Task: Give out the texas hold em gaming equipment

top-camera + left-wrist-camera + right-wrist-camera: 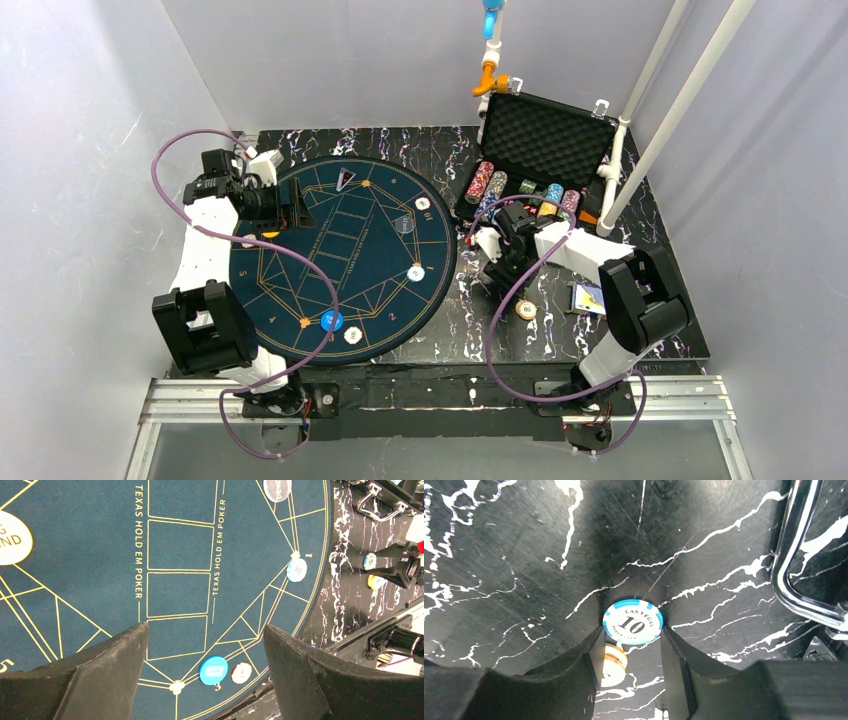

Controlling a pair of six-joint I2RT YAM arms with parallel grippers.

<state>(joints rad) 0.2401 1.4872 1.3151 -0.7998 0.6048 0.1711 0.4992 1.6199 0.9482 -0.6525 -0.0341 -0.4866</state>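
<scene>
**Right jaws pinch a 10 chip; left tool wide and empty**

In my right wrist view, the right gripper (632, 636) has its jaws drawn in narrow. The fingertips press both sides of the rim of a blue-and-white 10 chip (632, 622) at frame centre, with the black marbled table (514, 570) behind it. A yellow-and-white chip (615, 659) shows just below, between the fingers; I cannot tell whether it touches them.

The left gripper (205, 629) hangs over the dark-blue mat (90, 570), jaws spread wide with nothing in them.

From overhead, a blue button disc (331, 321) and a white chip (352, 335) sit just beside each other at the mat's lower edge. Chip rows (520, 190) fill the open case (545, 135) at upper right. Cards (588, 297) lie on the table at lower right.
</scene>
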